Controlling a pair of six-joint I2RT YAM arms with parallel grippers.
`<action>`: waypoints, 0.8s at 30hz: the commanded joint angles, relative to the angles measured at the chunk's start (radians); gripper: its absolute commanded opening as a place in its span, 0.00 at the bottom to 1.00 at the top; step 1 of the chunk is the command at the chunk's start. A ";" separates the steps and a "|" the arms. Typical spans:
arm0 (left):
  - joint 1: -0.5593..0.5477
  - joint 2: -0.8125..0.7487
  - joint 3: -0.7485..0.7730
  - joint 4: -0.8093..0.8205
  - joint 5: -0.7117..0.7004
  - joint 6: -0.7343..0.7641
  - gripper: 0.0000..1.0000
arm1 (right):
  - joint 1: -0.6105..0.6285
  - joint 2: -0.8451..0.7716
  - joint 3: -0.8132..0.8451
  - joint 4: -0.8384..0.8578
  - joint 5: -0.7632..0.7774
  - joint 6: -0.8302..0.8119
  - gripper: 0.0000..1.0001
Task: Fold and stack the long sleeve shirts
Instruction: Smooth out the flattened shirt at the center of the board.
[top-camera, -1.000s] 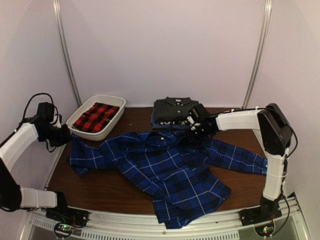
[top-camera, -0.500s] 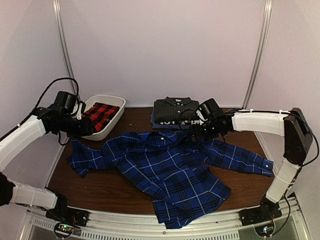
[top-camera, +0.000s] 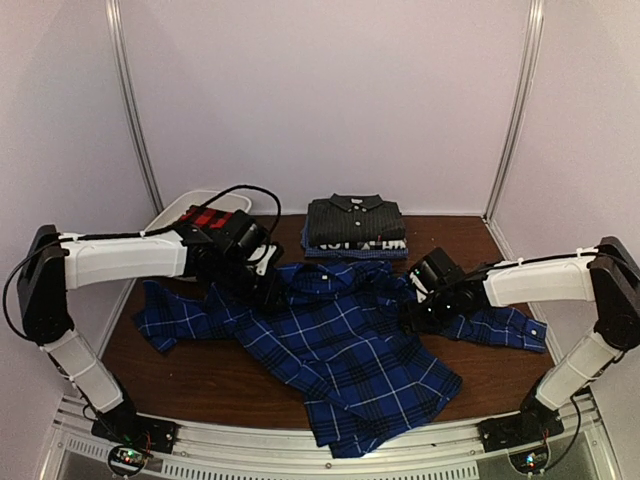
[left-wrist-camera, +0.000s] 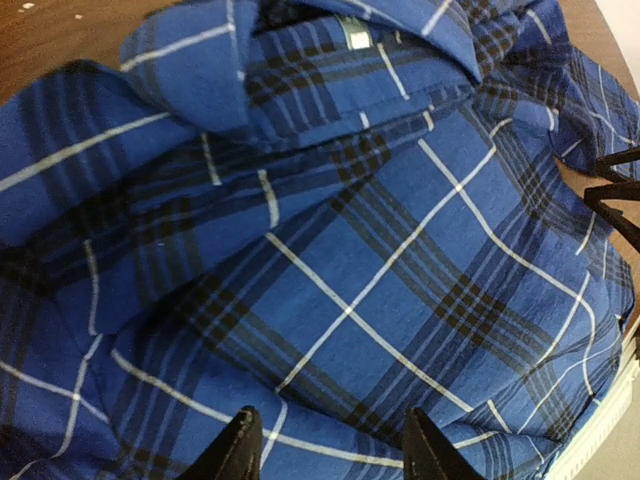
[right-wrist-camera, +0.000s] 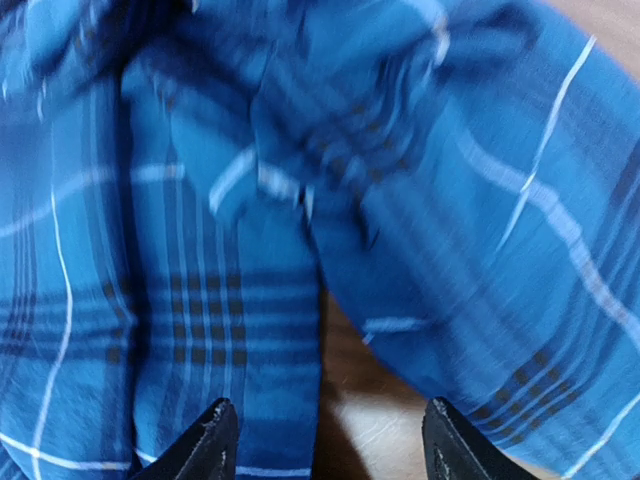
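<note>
Done: charcoal striped shirt (top-camera: 355, 220) folded at 12 o'clock | Left: blue plaid shirt (top-camera: 340, 350) spread unfolded at the centre of the counter (top-camera: 200, 385), red plaid shirt (top-camera: 205, 215) in tub (top-camera: 190, 197) at 10 o'clock | I see left hand (top-camera: 262, 282) and right hand (top-camera: 420, 310) over the blue cloth — both released, grasping nothing.

The left arm (top-camera: 120, 258) and the right arm (top-camera: 540, 282) are built from smooth white tube-like shells, which are joined by black joints. The left gripper (top-camera: 268, 288) and the right gripper (top-camera: 412, 318) are black and blocky. In the wrist views the fingers (left-wrist-camera: 237, 452) are shown as black pointed wedges. A thin black cable (top-camera: 247, 189) is looped over the left arm. Small coloured lights (top-camera: 125, 460) are seen below the black bases (top-camera: 130, 432).
</note>
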 joint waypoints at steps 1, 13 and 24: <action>-0.030 0.076 0.042 0.065 0.083 0.034 0.49 | 0.029 -0.012 -0.059 0.102 -0.066 0.073 0.60; -0.048 0.169 -0.039 0.024 0.191 0.128 0.44 | 0.064 0.007 -0.092 0.117 -0.008 0.137 0.09; -0.079 0.104 -0.229 0.001 0.234 0.135 0.35 | -0.050 -0.007 -0.076 0.022 0.081 0.085 0.00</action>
